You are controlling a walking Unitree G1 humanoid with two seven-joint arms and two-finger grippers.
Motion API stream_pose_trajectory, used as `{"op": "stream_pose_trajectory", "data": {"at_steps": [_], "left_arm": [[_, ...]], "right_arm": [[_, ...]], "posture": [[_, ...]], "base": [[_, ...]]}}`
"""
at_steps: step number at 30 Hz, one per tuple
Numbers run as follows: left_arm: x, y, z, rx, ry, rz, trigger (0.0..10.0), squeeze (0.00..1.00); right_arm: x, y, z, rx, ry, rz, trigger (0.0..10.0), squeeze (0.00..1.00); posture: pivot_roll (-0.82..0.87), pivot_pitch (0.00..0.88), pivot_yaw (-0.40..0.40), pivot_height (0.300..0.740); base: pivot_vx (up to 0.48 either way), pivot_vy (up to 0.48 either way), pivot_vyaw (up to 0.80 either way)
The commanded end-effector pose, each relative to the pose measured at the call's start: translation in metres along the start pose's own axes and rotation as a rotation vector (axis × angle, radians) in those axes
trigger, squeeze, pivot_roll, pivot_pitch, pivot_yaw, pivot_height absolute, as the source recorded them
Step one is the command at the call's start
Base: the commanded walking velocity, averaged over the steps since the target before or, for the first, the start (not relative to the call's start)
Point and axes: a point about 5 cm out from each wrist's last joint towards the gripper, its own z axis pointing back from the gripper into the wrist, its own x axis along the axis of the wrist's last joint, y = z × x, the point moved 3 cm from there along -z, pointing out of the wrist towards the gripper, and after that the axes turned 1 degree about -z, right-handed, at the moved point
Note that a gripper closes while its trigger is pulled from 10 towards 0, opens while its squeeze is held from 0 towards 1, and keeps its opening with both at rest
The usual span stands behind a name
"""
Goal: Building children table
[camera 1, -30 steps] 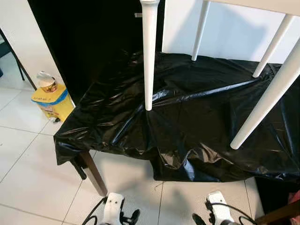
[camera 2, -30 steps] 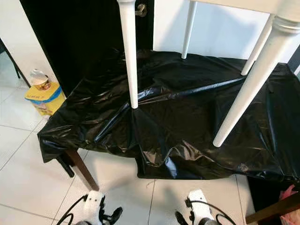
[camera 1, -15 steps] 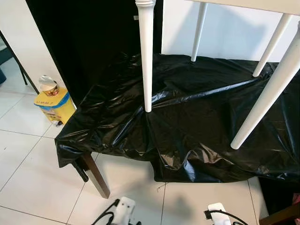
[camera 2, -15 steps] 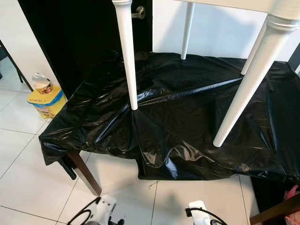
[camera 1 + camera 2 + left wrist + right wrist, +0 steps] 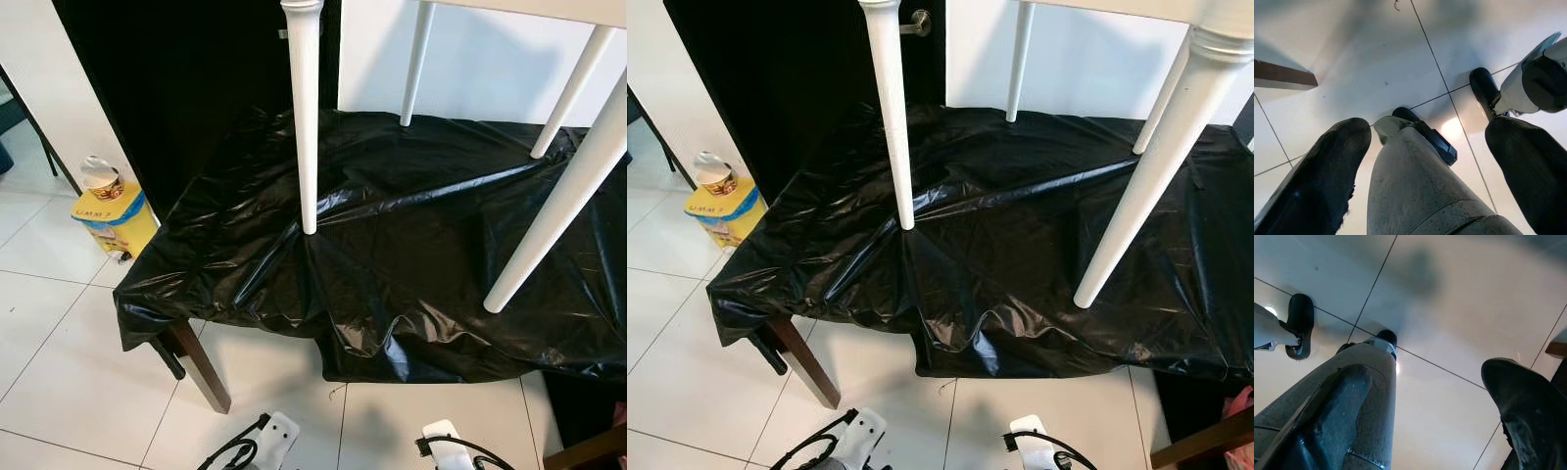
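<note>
A white children's table stands upright on a black plastic sheet (image 5: 392,245); its top is cut off by the upper edge of the eye views. Its near left leg (image 5: 306,117) and near right leg (image 5: 558,215) rest on the sheet, with two rear legs (image 5: 416,64) behind. Both arms hang low in front of the sheet, left arm (image 5: 266,446) and right arm (image 5: 443,448). In the left wrist view my left gripper (image 5: 1427,132) is open over the floor tiles, nothing held. My right gripper (image 5: 1430,377) is likewise open and empty. My own grey legs show between the fingers.
The sheet drapes a low table with a brown wooden leg (image 5: 201,362). A yellow box (image 5: 116,217) with a paper cup on it stands on the floor at the left. A dark door with a handle (image 5: 914,22) is behind. White floor tiles lie between me and the sheet.
Both wrists have dropped lower toward the bottom edge, and the left one has turned. The view shifted slightly. The white table and sheet stay as they were.
</note>
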Motion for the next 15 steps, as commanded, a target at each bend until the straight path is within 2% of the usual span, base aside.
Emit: {"op": "stream_pose_trajectory", "data": {"at_steps": [1, 9, 15], "left_arm": [[-0.014, -0.008, 0.001, -0.030, 0.063, -0.016, 10.0, 0.00], [-0.006, -0.012, -0.001, -0.050, 0.054, -0.044, 10.0, 0.00], [-0.017, -0.013, 0.001, -0.059, 0.060, -0.037, 10.0, 0.00]], "right_arm": [[-0.005, 0.003, 0.000, 0.012, 0.022, -0.014, 10.0, 0.00], [-0.004, 0.003, 0.000, 0.014, 0.019, -0.001, 10.0, 0.00], [-0.006, 0.002, 0.001, 0.004, 0.022, -0.023, 10.0, 0.00]], "posture": [[0.03, 0.000, -0.003, 0.740], [0.02, 0.000, -0.001, 0.740], [0.02, 0.000, -0.002, 0.740]], "base": [[0.000, 0.000, 0.00], [0.000, 0.000, 0.00], [0.000, 0.000, 0.00]]}}
